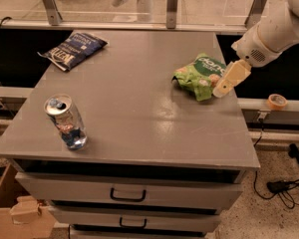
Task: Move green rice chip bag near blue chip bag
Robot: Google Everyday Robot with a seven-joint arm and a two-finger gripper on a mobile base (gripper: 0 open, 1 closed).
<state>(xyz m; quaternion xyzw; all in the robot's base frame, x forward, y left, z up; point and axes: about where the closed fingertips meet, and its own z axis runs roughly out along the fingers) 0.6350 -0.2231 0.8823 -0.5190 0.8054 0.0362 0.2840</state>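
Observation:
The green rice chip bag [201, 75] lies crumpled on the right side of the grey table [134, 113]. The blue chip bag [74, 48] lies flat at the table's far left corner. My gripper [229, 80] hangs from the white arm at the right and sits just at the right edge of the green bag, close to touching it. Its cream-coloured fingers [232, 76] point down and left toward the bag.
A silver-blue drink can [66, 122] stands near the table's front left edge. Drawers [129, 194] sit under the tabletop. A tape roll [277, 101] lies on a ledge to the right. A railing runs behind the table. Cables lie on the floor at right.

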